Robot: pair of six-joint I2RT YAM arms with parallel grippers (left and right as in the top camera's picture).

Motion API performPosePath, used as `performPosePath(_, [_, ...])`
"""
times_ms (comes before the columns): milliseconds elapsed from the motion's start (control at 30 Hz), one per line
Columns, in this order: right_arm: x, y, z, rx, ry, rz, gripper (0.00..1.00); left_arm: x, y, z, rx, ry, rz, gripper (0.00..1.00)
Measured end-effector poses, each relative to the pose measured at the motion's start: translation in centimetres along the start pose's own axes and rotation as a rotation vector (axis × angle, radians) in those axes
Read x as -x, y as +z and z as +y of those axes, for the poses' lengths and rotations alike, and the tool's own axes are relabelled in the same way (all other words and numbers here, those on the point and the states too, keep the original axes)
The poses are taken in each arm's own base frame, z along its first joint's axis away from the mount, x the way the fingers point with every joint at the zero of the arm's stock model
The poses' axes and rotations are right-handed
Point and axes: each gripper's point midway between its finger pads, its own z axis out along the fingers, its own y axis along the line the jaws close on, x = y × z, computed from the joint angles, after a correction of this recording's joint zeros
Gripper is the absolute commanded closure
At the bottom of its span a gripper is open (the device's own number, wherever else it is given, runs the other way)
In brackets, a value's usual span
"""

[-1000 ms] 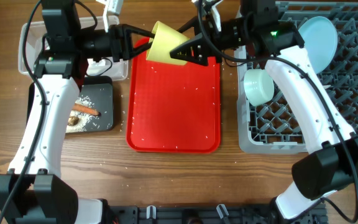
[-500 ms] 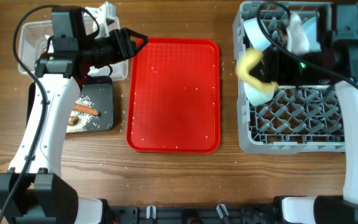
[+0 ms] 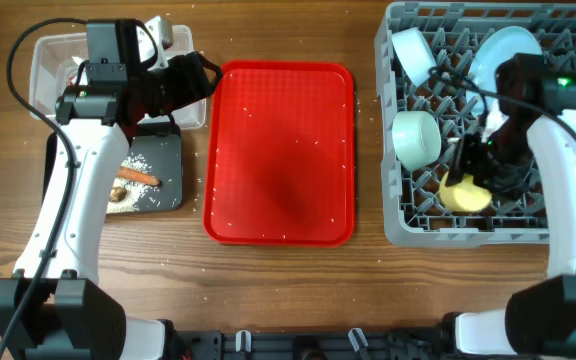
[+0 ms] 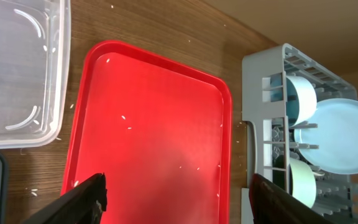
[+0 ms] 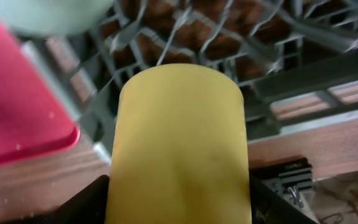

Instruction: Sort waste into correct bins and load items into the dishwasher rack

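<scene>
My right gripper (image 3: pixel 473 168) is shut on a yellow cup (image 3: pixel 464 192) and holds it low over the front part of the grey dishwasher rack (image 3: pixel 398 232). The cup fills the right wrist view (image 5: pixel 182 143) between the two fingers. A pale green cup (image 3: pixel 416 138), a white cup (image 3: pixel 412 52) and a light blue plate (image 3: pixel 503 50) sit in the rack. My left gripper (image 3: pixel 200 78) is open and empty over the red tray's (image 3: pixel 280 150) upper left edge; its fingertips frame the tray in the left wrist view (image 4: pixel 176 202).
A clear plastic bin (image 3: pixel 53 75) stands at the back left. A black plate (image 3: pixel 158 170) with rice and a sausage piece lies below it. Rice grains are scattered on the tray and the wooden table.
My right arm has carried the yellow cup from above the tray across to the rack and lowered it at the rack's front. My left gripper has let go of the cup and drawn back left.
</scene>
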Motion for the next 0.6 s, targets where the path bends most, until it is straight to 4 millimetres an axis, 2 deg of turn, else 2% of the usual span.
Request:
performPosePath(167, [1.9,1.3,-1.3,-0.005,0.054,0.009,0.43,-0.1,0.0,0.1,0.007,-0.002,0.002,0.16])
performPosePath(267, [2.2,3.1,-1.4,-0.018,0.051,0.077,0.42,-0.1,0.0,0.2,0.011,-0.001,0.004,0.01])
performPosePath(300, [2.1,3.5,-1.4,-0.022,0.049,0.095,0.39,-0.2,0.0,0.2,0.012,-0.002,0.005,0.0])
performPosePath(333, [1.8,4.2,-1.5,-0.028,0.046,0.123,0.31,-0.3,0.0,0.3,0.014,-0.006,0.011,0.0])
performPosePath(367, [1.8,4.4,-1.5,-0.029,0.043,0.131,0.17,-0.4,0.0,0.3,0.017,-0.009,0.015,0.0])
performPosePath(400, [1.6,4.5,-1.5,-0.03,0.039,0.139,0.07,-0.4,0.0,0.4,0.017,-0.01,0.015,0.0])
performPosePath(433, [1.6,4.6,-1.5,-0.03,0.037,0.139,0.02,-0.4,0.0,0.3,0.017,-0.009,0.015,0.0])
performPosePath(600, [1.6,4.5,-1.5,-0.028,0.029,0.139,0.0,-0.4,0.0,0.4,0.017,-0.01,0.016,0.0])
